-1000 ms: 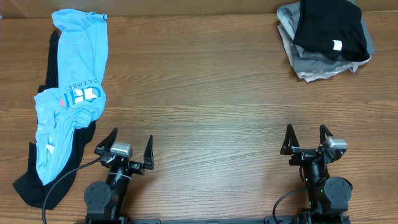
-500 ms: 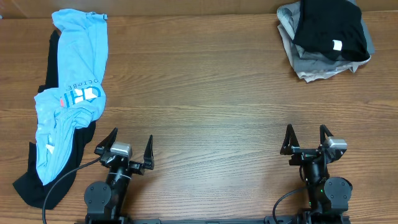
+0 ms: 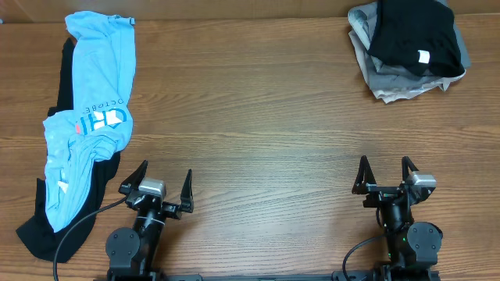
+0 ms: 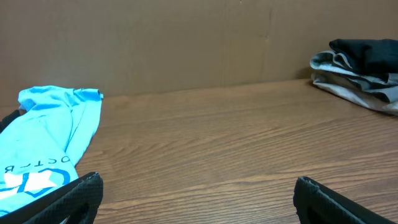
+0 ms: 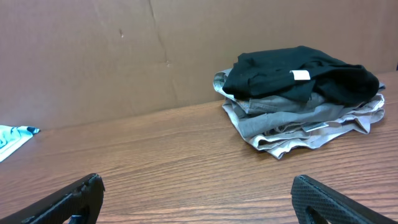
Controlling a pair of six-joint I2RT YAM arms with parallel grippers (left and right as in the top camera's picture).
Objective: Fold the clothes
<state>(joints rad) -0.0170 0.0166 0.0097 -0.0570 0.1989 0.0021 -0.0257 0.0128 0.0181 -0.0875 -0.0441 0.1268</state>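
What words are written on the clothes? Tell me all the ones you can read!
"OCTOBE": small dark letters on the light blue T-shirt; the end of the word is lost in a fold.
Big blue and white letters beside it: too crumpled to read.
White tag on the black garment: too small to read.

Shirt [image 3: 94, 86] along table [image 3: 258, 117] left edge — clothes stack [image 3: 410, 43] at far right corner, well apart.

Even, bright light from above; the tabletop [image 3: 258, 125] shows soft shadows and no glare. Wrist views are sharp, slightly softer near the hand edges.
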